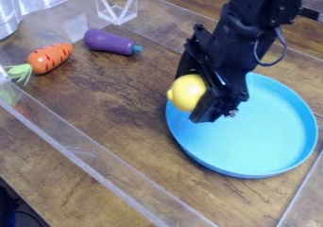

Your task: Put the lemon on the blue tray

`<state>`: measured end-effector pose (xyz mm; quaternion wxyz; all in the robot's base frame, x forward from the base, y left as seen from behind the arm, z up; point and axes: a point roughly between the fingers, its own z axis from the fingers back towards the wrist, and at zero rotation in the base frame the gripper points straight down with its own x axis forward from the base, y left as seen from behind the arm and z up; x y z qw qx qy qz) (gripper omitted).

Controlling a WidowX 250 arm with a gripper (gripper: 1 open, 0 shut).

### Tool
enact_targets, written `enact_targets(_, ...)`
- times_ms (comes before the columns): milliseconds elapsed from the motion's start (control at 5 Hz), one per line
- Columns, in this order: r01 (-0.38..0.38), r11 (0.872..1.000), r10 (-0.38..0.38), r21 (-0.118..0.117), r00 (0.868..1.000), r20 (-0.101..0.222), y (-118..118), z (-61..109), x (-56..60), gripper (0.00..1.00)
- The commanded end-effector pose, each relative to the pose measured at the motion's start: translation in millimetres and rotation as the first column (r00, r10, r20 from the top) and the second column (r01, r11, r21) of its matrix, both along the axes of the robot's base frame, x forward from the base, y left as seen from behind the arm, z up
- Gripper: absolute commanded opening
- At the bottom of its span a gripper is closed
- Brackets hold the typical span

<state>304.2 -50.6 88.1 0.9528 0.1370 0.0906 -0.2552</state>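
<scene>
The lemon (186,92), small and bright yellow, hangs in the air over the left rim of the blue tray (271,136). My black gripper (195,94) is shut on the lemon, reaching down from the upper right. The tray is a wide round light-blue plate on the wooden table, and the arm hides part of its far side.
A purple eggplant (111,43) and an orange carrot (51,57) lie on the wood at the upper left. Clear plastic walls (89,146) border the work area along the left and front. A clear stand (117,4) sits at the back.
</scene>
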Motion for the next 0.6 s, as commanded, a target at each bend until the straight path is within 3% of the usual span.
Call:
enact_targets(0, -0.008, 0.999, 0.011, -0.032, 0.996, 0.093, -3, 22.2, 6.0, 0.00)
enact_targets(400, -0.017, 0.999, 0.022, -0.049, 0.994, 0.109, -13, 14.6, 12.0, 0.00)
